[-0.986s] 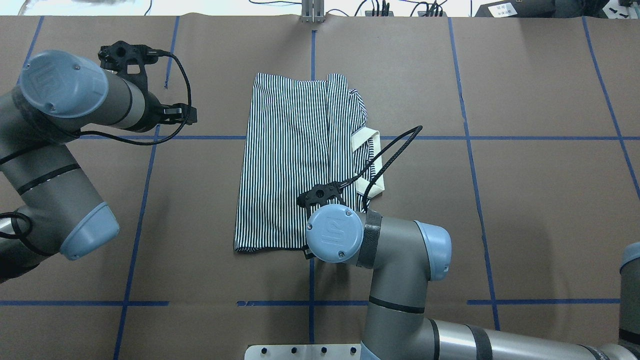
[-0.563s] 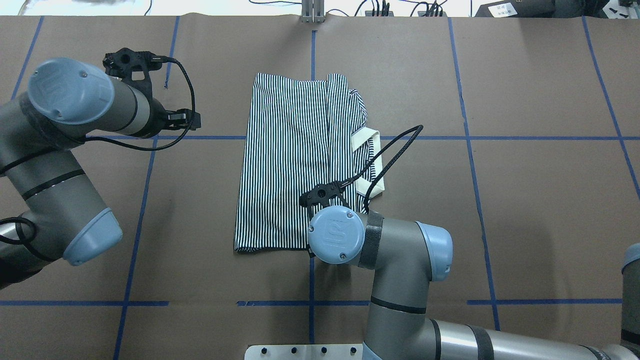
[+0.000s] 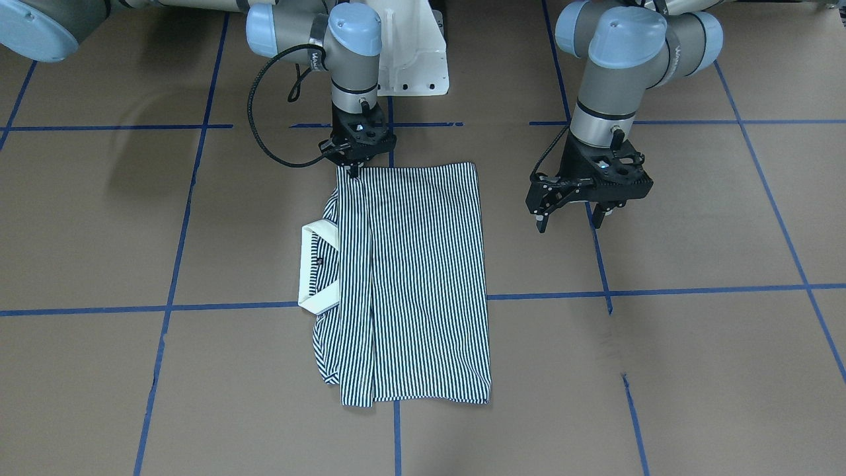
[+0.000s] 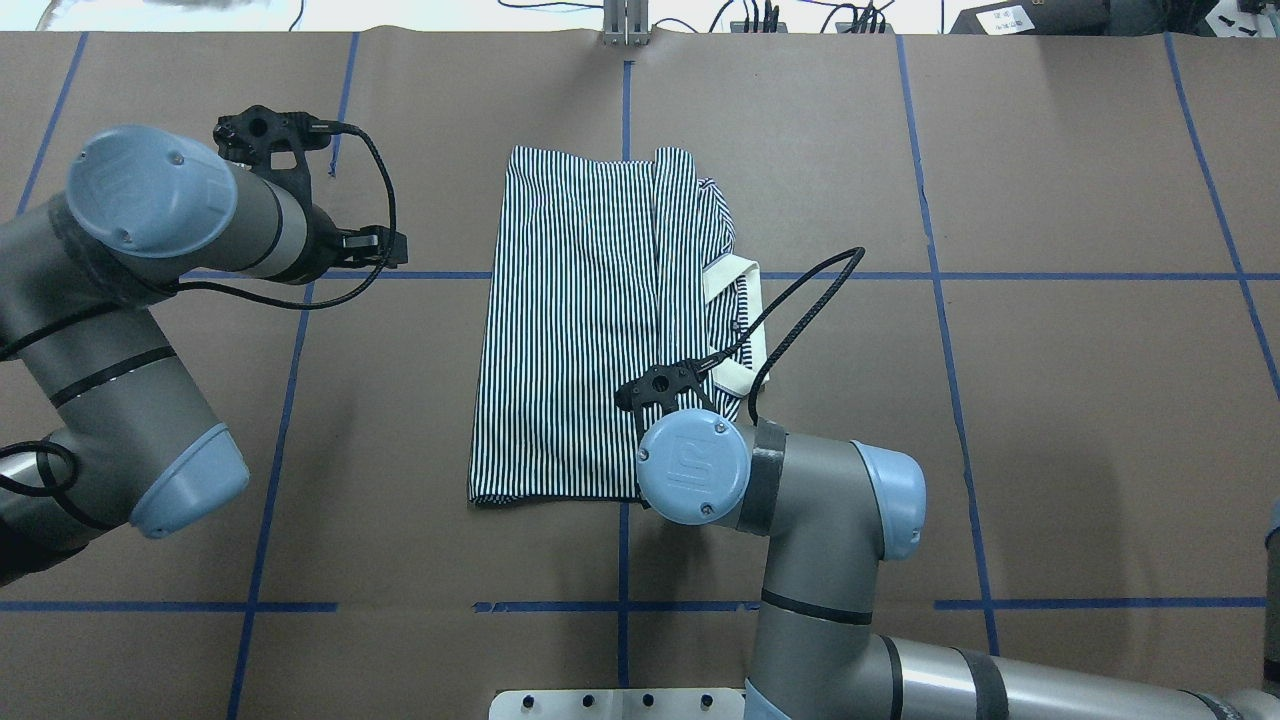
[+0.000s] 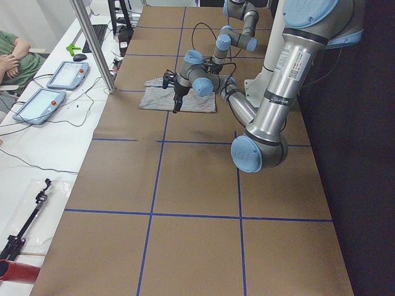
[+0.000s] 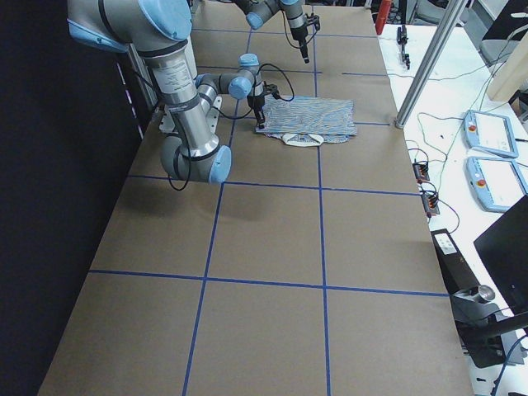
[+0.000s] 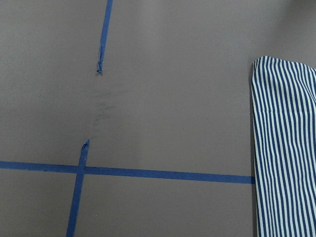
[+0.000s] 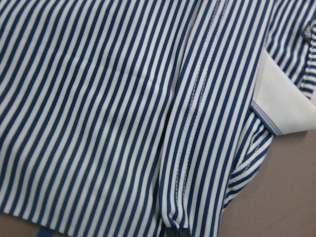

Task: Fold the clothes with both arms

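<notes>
you've got the shirt [image 3: 416,277] folded into a long strip, collar [image 3: 309,264] poking out; the crosswise fold seems already done. it lies just under the right hand [image 3: 355,168], whose grip i cannot tell, and off beside the left hand [image 3: 570,223], fingers apart.

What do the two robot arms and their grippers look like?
The left arm and the right arm are grey round tubes with light blue joint caps; one cap bears a UR logo. The left gripper and the right gripper are black, two-fingered, each with a looping black cable.
</notes>
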